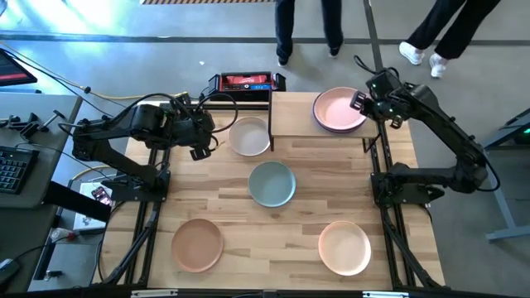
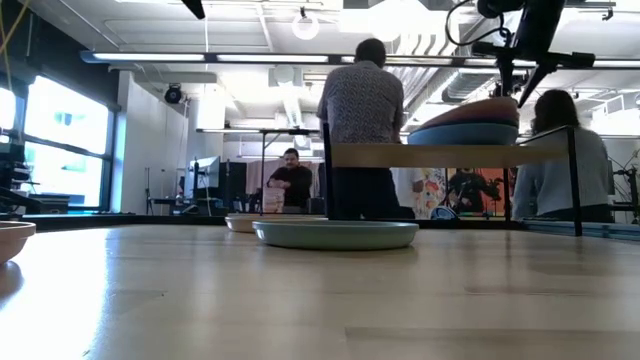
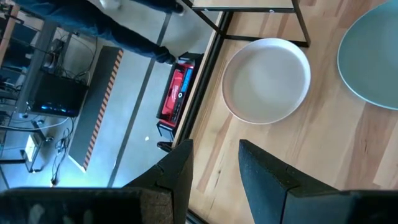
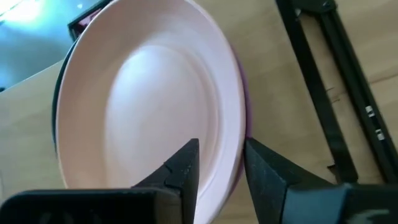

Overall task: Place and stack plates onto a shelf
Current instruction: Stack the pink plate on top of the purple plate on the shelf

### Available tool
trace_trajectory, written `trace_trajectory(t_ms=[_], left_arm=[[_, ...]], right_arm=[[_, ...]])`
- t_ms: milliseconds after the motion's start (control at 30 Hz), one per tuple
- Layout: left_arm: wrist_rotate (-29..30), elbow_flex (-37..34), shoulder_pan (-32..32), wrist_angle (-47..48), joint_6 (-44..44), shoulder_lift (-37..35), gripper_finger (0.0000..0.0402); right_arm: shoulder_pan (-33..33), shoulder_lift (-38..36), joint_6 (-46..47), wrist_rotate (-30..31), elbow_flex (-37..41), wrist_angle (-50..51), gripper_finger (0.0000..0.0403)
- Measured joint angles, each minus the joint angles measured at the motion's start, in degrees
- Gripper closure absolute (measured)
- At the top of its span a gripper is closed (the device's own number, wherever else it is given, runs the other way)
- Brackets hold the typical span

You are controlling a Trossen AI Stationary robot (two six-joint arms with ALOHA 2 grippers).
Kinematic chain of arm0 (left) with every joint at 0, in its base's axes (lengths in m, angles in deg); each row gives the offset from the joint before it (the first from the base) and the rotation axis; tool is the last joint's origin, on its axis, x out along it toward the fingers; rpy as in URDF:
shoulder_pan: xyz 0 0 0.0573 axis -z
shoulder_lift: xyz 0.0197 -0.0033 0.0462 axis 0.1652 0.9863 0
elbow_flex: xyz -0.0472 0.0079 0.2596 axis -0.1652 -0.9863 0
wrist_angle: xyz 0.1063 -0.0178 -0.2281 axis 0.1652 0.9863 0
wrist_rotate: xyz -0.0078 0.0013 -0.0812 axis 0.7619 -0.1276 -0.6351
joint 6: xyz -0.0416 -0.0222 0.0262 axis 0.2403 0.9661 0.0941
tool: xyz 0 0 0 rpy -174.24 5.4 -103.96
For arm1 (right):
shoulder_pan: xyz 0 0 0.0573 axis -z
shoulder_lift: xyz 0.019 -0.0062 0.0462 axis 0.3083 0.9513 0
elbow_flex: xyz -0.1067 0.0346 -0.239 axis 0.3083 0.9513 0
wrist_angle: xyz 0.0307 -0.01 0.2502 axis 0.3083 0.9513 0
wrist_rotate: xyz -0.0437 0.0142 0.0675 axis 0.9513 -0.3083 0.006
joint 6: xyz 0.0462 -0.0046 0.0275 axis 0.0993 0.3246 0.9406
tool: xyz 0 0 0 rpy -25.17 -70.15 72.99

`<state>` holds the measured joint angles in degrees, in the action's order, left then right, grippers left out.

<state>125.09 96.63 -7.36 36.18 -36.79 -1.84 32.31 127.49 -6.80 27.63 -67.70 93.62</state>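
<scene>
The pink plate [image 1: 339, 108] lies on top of the stack on the shelf [image 1: 291, 116]. It looks stiff, light and smooth; its thin rim is the place to pinch. The right claw [image 4: 219, 163] is open around that rim. The left claw [image 3: 214, 163] hangs open over the counter [image 1: 306, 223].

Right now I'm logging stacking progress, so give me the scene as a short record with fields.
shelf: holds one stack at its right end
stack top: pink plate, purple and blue rims showing beneath
on table: beige plate, sage green plate, tan plate, peach plate
right gripper: jaws parted, astride the pink plate's rim
left gripper: open, near the beige plate, empty
</scene>
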Motion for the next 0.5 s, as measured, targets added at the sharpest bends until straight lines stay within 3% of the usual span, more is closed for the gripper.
trace_trajectory(t_ms=[500], left_arm=[[0.02, 0.0, 0.0, -0.21, 0.02, 0.0, 0.0286]], right_arm=[[0.0, -2.05, -0.02, -1.03, -0.07, 3.39, 0.03]])
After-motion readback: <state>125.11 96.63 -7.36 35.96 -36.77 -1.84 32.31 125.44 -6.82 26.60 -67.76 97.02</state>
